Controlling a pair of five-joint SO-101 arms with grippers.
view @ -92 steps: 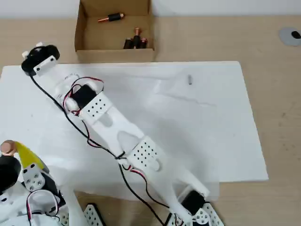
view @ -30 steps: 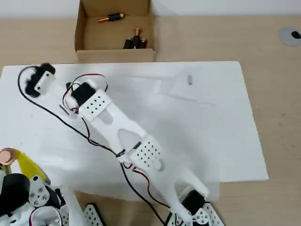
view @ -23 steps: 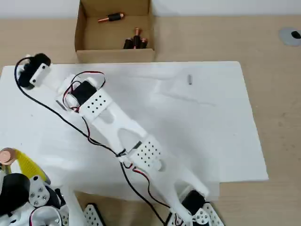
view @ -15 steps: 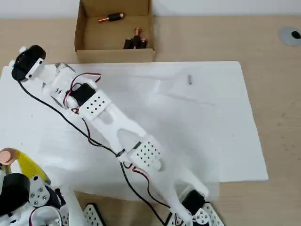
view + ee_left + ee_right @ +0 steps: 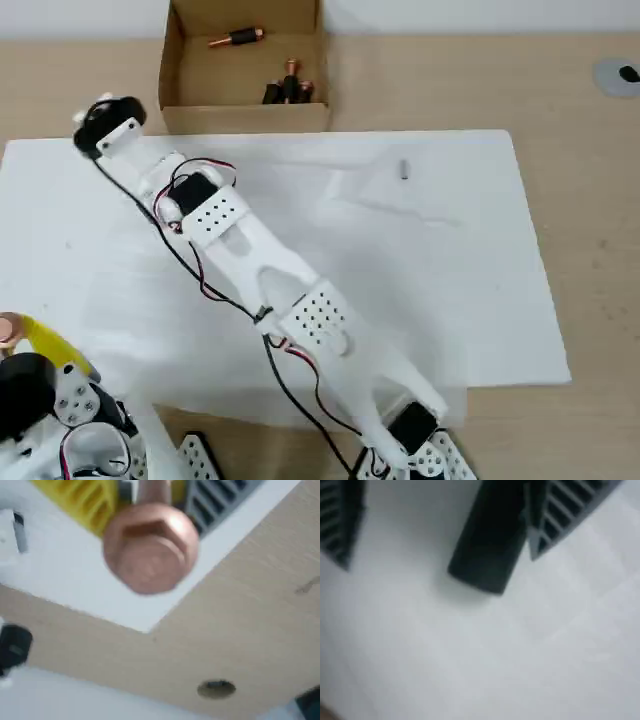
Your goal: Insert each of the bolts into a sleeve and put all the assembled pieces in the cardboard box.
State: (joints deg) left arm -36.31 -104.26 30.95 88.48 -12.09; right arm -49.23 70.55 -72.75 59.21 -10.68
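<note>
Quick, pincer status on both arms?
Left pincer: closed on a copper bolt.
Right pincer: open, with a black sleeve between the jaws.

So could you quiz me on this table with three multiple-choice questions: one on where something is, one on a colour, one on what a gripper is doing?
1. Where does the cardboard box stand?
A. on the wooden table beyond the white sheet
B. in the middle of the sheet
C. in a gripper

2. What colour is the bolt in the left gripper?
A. blue
B. copper
C. green

3. How is the left gripper?
A. open and empty
B. shut on the sheet
C. shut on the bolt

1 A: the box rests on bare wood past the sheet's far edge.
2 B: its head shows copper in the left wrist view.
3 C: its fingers flank the bolt's shank.
</note>
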